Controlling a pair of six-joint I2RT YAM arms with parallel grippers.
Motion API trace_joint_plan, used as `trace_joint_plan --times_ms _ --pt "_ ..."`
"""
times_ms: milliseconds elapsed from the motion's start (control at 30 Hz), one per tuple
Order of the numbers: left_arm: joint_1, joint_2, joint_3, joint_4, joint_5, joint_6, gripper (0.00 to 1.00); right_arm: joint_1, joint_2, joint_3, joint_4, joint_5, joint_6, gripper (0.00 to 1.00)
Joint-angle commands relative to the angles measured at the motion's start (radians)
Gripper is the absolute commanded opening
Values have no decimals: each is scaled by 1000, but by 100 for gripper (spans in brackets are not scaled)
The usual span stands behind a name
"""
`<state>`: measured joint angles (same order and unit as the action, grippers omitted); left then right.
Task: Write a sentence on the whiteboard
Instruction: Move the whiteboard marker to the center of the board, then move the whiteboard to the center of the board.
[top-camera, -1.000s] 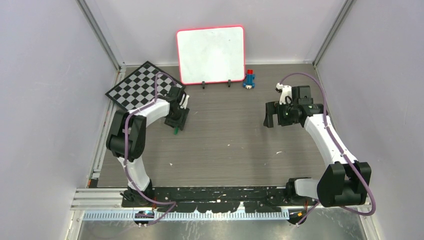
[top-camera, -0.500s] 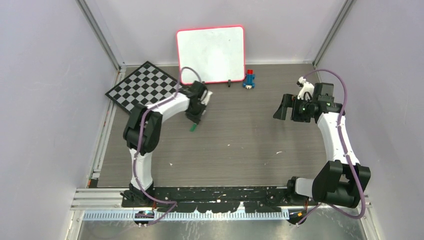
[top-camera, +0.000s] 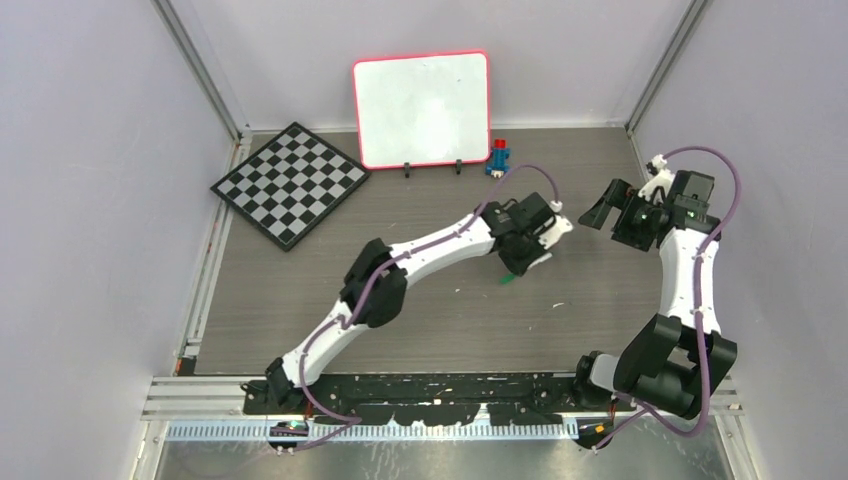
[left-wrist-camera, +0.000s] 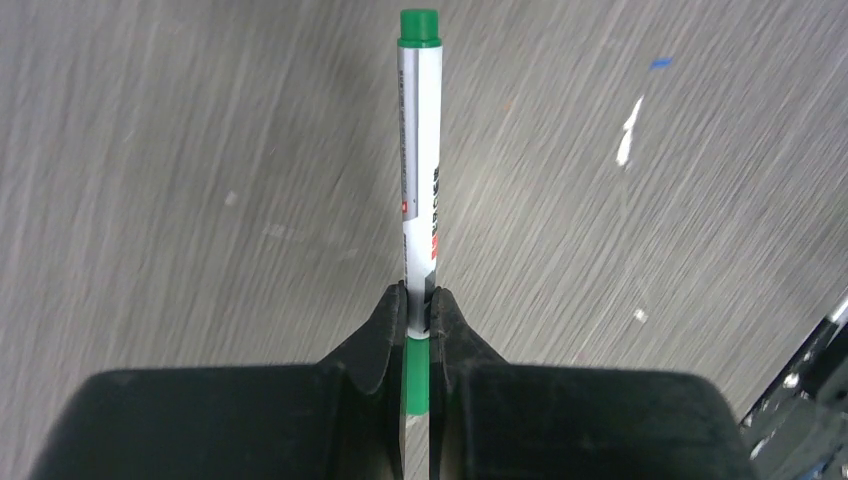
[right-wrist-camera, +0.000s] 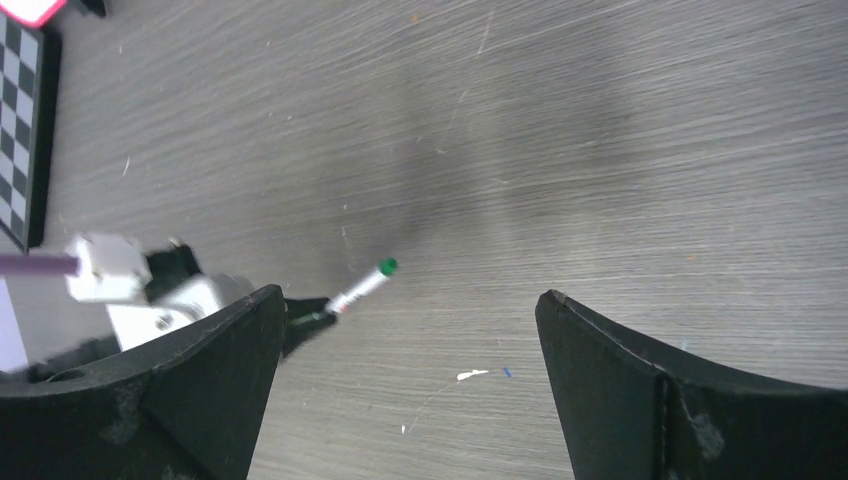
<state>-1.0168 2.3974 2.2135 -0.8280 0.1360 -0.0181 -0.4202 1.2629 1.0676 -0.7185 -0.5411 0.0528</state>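
Legible text: none

Marker (left-wrist-camera: 420, 160), white barrel, green at both ends: a column of small black print runs along the barrel, with a red block and a small red mark beside it, seen in the left wrist view; characters too blurred to read, brand cannot be told

Whiteboard (top-camera: 421, 108): no lettering can be made out on its face from the top view

Chessboard (top-camera: 290, 183): plain squares only, no readable markings

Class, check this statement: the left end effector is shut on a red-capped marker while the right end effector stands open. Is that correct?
The cap is green, not red; the left wrist view shows it. The left end effector is shut on a green-capped marker while the right end effector stands open.
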Motion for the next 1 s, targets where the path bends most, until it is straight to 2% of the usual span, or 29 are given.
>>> trace_joint_plan --times_ms 0,167,267,400,467,533,600,733,867,967 --pt "-25 122 220 -98 8 1 0 -48 -46 22 62 32 57 99" --pt "-37 206 302 -66 5 -15 0 -96 -53 9 78 40 77 100" --pt "-46 230 320 -55 -12 -19 6 -99 -49 3 86 26 85 100" --pt "-47 249 335 -60 -31 -18 15 -100 -42 0 96 15 97 99" --pt "-47 239 334 -71 -36 -17 29 -98 -42 -5 105 7 106 99" --pt "-43 208 324 -77 -45 -11 50 -98 -34 -5 109 -11 118 99" --pt "-34 154 293 -76 -56 -8 62 -92 -21 5 110 -13 127 99" --pt "8 27 218 -78 -47 -18 68 -33 5 54 111 48 127 99" --pt "75 -113 147 -98 -42 -34 72 91 63 141 114 168 123 99" --pt "140 -238 30 -85 -42 -55 76 198 123 209 128 243 127 97"
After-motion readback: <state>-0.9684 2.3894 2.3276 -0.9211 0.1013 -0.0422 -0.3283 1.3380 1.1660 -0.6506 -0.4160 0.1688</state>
